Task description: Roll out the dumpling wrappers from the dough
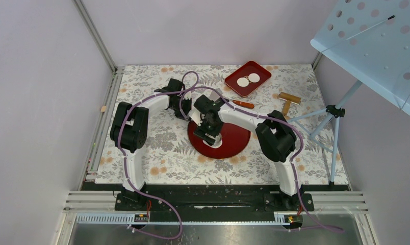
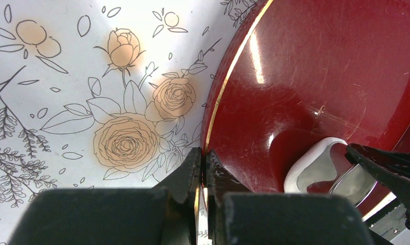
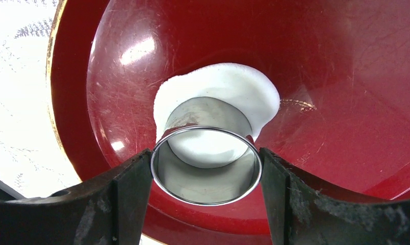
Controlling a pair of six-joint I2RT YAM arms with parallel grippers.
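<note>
The right claw [image 3: 205,166] gripped the cutter [image 3: 208,188], pressed into the dough [image 3: 228,84]; the left claw [image 2: 202,159] pinched the plate [image 2: 320,61] rim.

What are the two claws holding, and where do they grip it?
The right claw grips the metal ring cutter by its opposite outer sides, over the dough. The left claw pinches the red plate at its gold rim.

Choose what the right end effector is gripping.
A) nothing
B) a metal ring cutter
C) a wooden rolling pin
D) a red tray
B: in the right wrist view the right end effector clamps the metal ring cutter from both sides, with the cutter set on the dough on the red plate.
</note>
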